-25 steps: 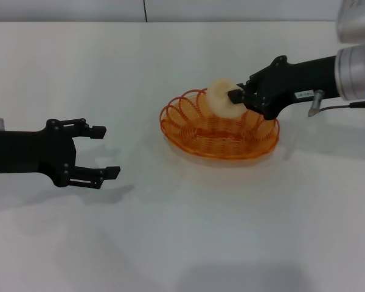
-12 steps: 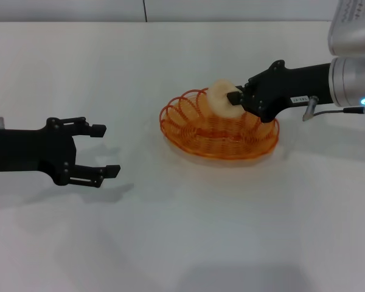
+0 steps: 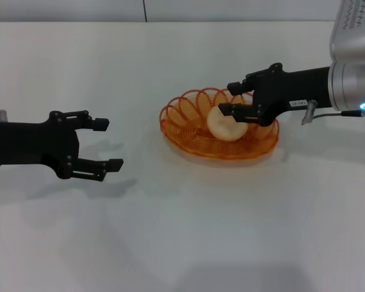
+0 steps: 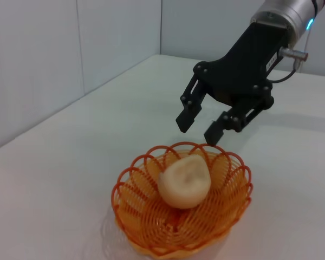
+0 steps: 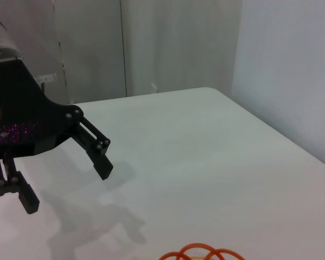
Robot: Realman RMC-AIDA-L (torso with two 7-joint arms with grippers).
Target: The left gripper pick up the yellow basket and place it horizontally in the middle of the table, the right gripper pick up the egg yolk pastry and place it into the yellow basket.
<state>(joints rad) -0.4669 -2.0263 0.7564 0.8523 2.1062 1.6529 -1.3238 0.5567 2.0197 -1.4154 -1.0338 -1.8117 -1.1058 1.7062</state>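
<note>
- My right gripper [image 3: 232, 98] hangs over the far right rim of the yellow basket [image 3: 188, 141], fingers spread.
- The egg yolk pastry [image 3: 224, 123] lies inside the basket, free of my fingers.
- My left gripper [image 3: 107, 144] hovers well apart on the left over the table [image 3: 182, 231], fingers spread.

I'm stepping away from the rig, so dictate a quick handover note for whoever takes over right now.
Right gripper: open, hovering just above the yellow basket, holding nothing.
Left gripper: open and empty, off to the left above the table, clear of the basket.
Egg yolk pastry: lying inside the basket, free of the fingers.
Basket: sitting flat near the middle of the table.
Done: basket placed, pastry dropped in.
Left: probably just pulling the right arm back.
</note>
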